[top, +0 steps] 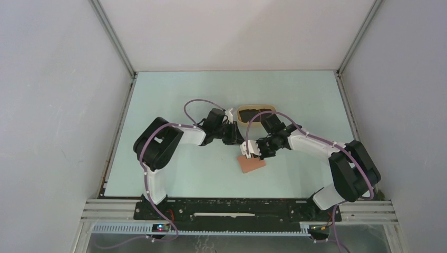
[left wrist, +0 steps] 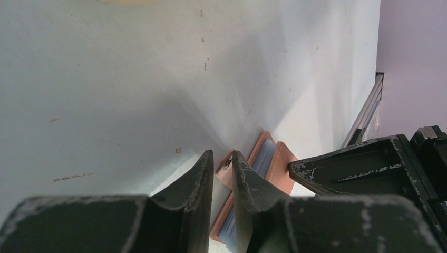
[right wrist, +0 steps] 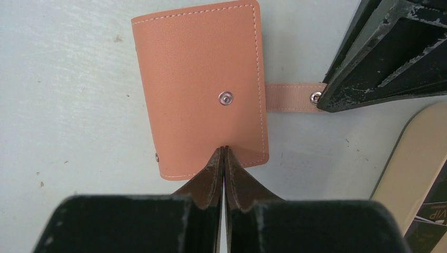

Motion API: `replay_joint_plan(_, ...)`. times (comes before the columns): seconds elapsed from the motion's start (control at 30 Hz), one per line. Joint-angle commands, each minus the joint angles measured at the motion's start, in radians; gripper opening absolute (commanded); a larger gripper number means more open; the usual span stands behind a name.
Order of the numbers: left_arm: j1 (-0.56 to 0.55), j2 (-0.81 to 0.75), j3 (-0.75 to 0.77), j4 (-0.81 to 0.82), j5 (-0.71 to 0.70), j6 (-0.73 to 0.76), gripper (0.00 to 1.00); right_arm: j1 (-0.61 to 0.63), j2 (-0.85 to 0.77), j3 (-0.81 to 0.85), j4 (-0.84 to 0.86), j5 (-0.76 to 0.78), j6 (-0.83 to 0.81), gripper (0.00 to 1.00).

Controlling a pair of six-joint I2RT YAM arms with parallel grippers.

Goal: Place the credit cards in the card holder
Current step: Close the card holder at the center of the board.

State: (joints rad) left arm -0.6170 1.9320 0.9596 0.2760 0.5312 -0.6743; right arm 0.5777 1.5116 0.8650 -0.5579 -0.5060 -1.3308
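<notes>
— Where's the flat, salmon-brown stitched-leather card holder (right wrist: 200,89)?
— On the pale desk (right wrist: 68,105). Left pincer (left wrist: 223,158) nips its snap strap (right wrist: 290,97); right pincer (right wrist: 224,149) is closed tight, tips over its edge.

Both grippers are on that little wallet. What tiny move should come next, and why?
Probably the right gripper should lift the cover edge under its tips, swinging the card holder open, while the left gripper holds the unsnapped strap. The holder looks barely open, its pockets hard to reach.
</notes>
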Motion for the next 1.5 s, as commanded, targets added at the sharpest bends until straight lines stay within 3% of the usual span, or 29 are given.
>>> replay_joint_plan(0.0,0.001,0.006,0.048,0.047,0.043,0.001,0.23,0.012,-0.005,-0.006,-0.028,-0.015,-0.015,0.08)
replay_joint_plan(0.4,0.008,0.008,0.036,0.079,0.061,-0.018,0.13,0.013,-0.005,-0.006,-0.030,-0.015,-0.015,0.08)
replay_joint_plan(0.57,0.008,0.004,0.030,0.096,0.068,-0.021,0.00,0.013,-0.004,-0.006,-0.031,-0.013,-0.016,0.08)
replay_joint_plan(0.9,0.002,-0.063,-0.058,0.240,0.129,-0.024,0.00,0.013,-0.009,-0.006,-0.031,-0.020,-0.011,0.08)
replay_joint_plan(1.47,-0.077,-0.201,-0.198,0.221,0.037,0.018,0.00,0.031,0.008,0.008,-0.019,-0.003,0.040,0.07)
